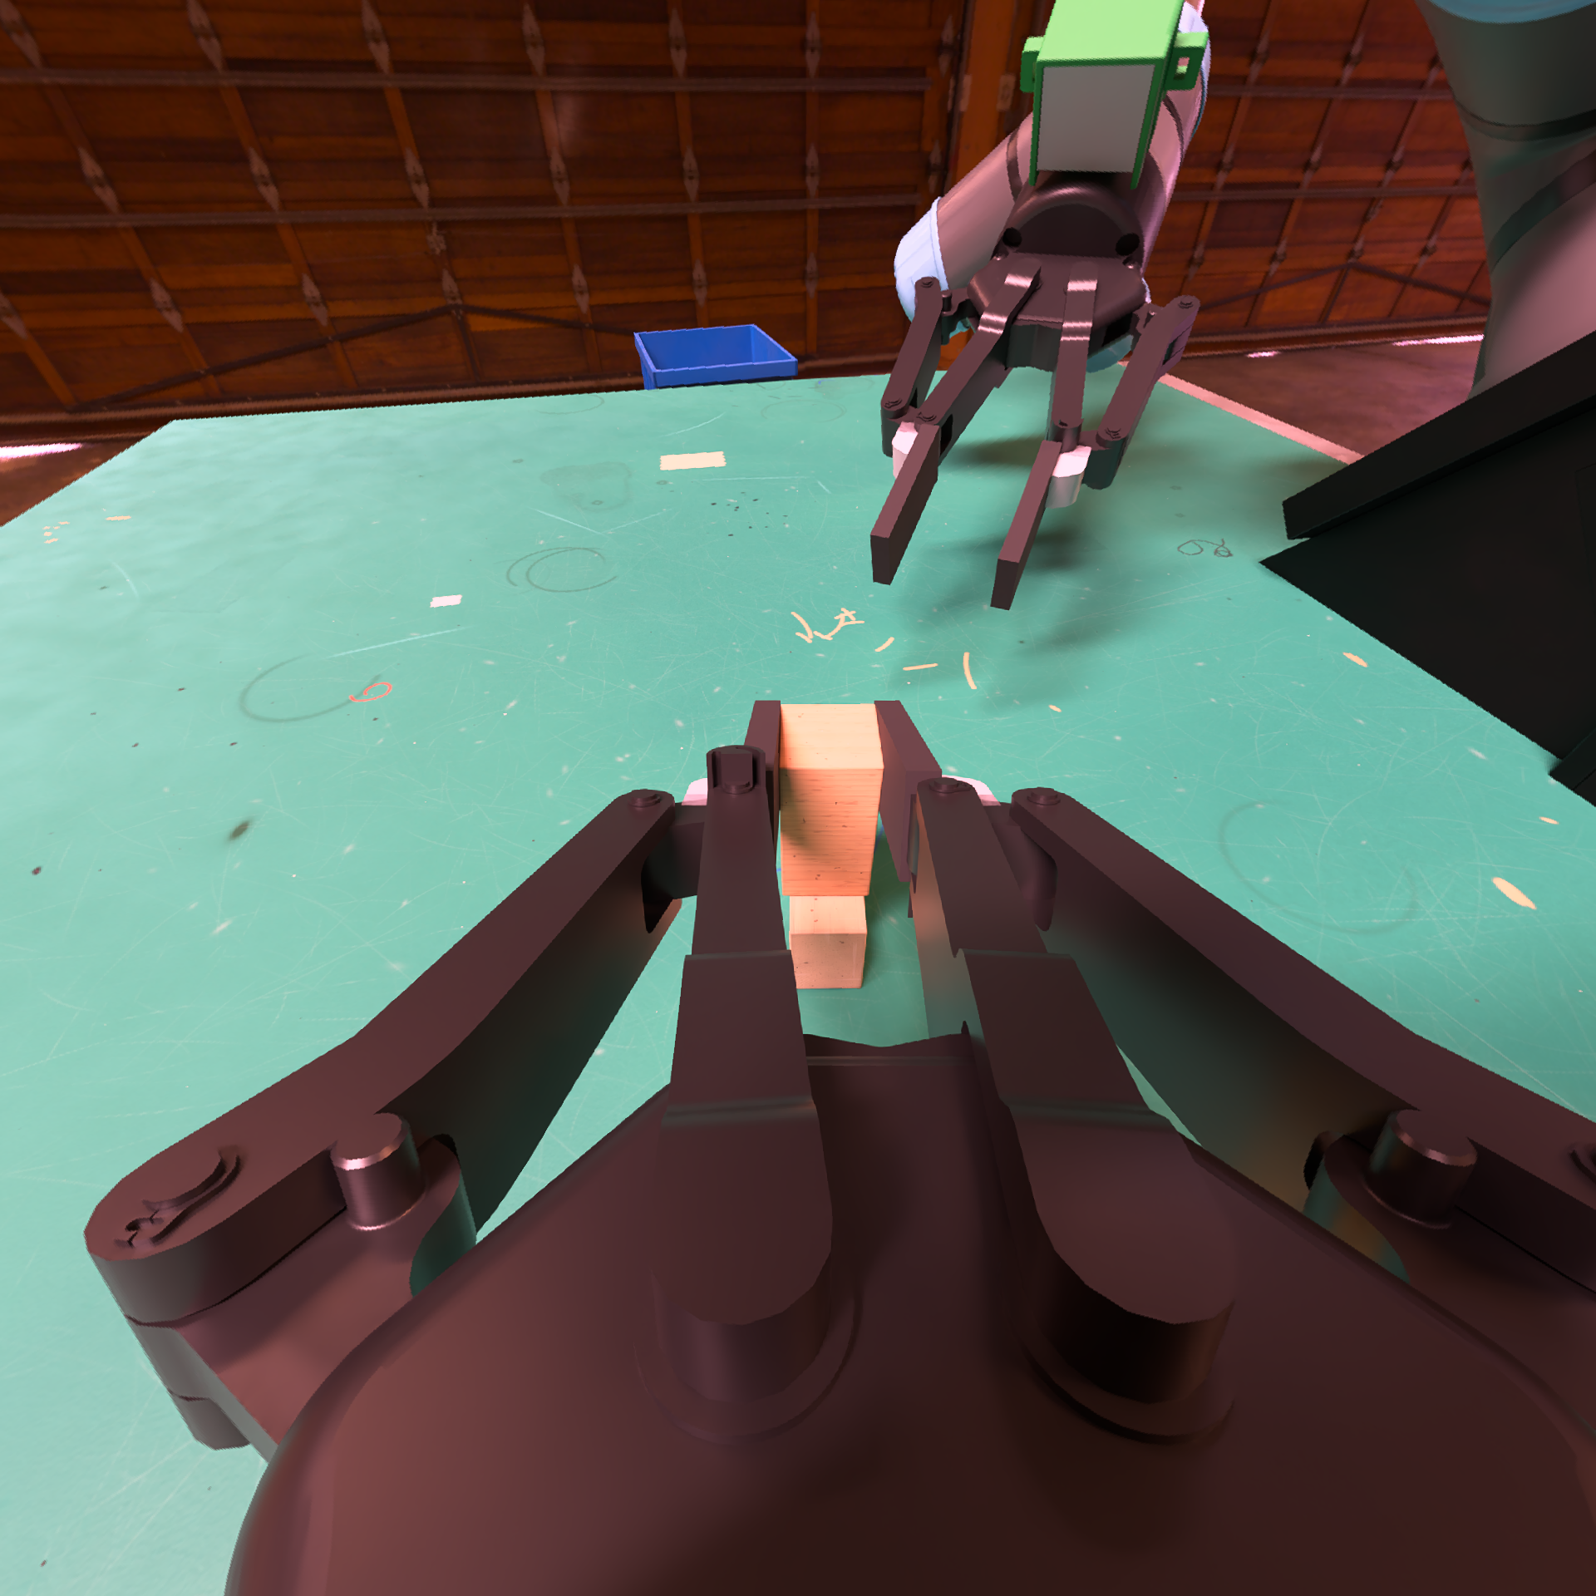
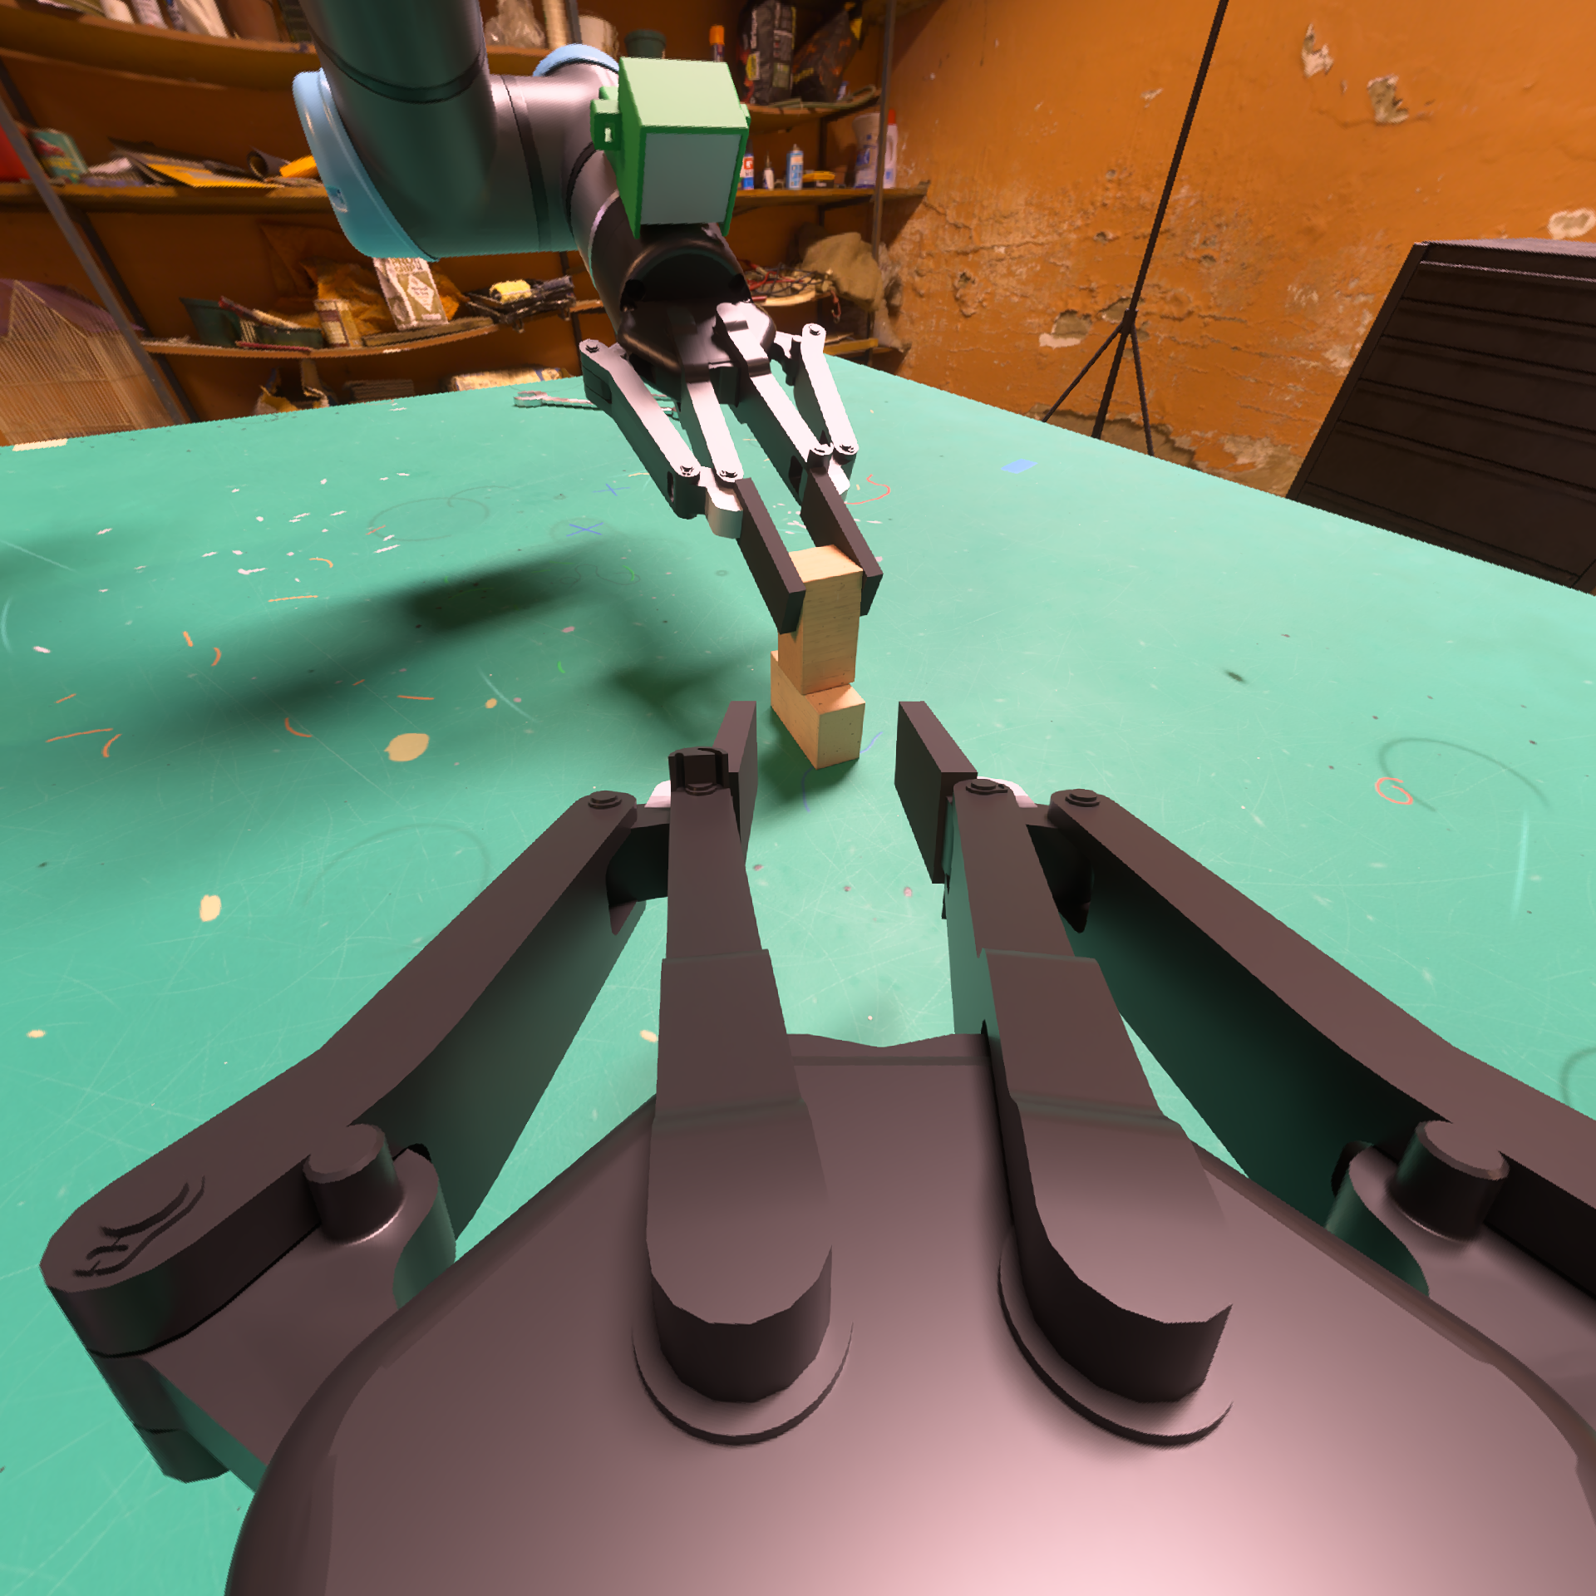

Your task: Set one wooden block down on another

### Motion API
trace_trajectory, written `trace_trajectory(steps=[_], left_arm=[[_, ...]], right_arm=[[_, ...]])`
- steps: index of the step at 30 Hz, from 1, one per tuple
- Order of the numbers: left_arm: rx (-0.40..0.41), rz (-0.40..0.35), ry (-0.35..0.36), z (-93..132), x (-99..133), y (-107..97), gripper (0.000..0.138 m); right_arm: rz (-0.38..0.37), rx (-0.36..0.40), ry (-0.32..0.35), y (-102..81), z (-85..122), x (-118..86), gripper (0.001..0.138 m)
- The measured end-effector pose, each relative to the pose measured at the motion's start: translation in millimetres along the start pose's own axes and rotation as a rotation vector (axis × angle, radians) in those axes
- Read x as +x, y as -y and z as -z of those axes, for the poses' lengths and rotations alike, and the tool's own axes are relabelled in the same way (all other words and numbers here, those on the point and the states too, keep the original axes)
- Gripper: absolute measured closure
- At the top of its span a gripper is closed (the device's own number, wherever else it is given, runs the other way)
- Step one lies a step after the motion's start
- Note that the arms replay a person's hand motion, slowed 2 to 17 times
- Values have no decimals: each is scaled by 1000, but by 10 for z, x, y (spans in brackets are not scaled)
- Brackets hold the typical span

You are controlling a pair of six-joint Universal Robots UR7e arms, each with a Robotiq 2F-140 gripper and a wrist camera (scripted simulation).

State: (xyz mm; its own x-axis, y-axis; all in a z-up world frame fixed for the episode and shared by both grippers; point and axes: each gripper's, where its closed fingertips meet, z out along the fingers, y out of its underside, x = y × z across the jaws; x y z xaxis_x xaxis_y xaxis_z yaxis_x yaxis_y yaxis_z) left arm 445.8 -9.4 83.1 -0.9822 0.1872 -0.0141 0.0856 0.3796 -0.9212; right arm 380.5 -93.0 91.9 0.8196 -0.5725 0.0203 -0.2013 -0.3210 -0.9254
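Wooden blocks, two: the upper block (image 2: 827, 617) is being held between the fingers of the left tool (image 2: 831, 589), its underside apparently touching the top of the lower block (image 2: 820, 721), which is sitting on the green surface (image 2: 259, 864) near its middle.

Left tool, own view (image 1: 827, 734): it is being kept narrow, closed on the upper block (image 1: 829, 812), with the lower block (image 1: 827, 941) showing beneath, slightly offset.

Right tool (image 2: 825, 743): it is being held empty with the jaws moderately apart, hovering just short of the stack; from the left wrist it is being seen (image 1: 946, 574) above the surface, well apart from the blocks.

Blue bin (image 1: 715, 354): it is being noted at the far edge, uninvolved.

Risks, as judged: the upper block is appearing twisted relative to the lower, so overhang is being left at a corner; on release a dragging finger could be pulling it askew or toppling it. The nearby right tool could be nudging the stack if advanced.
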Motion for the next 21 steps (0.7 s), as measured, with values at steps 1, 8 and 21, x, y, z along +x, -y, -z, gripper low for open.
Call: trace_trajectory(steps=[1,8,21], left_arm=[[0,0,0,-1,0,1,110],[1,-1,0,-3,1,3,110],[1,-4,8,7,-6,13,106]], right_arm=[[0,0,0,0,0,0,96],[1,-3,1,-6,-4,-4,96],[1,-3,2,-6,-4,-6,96]])
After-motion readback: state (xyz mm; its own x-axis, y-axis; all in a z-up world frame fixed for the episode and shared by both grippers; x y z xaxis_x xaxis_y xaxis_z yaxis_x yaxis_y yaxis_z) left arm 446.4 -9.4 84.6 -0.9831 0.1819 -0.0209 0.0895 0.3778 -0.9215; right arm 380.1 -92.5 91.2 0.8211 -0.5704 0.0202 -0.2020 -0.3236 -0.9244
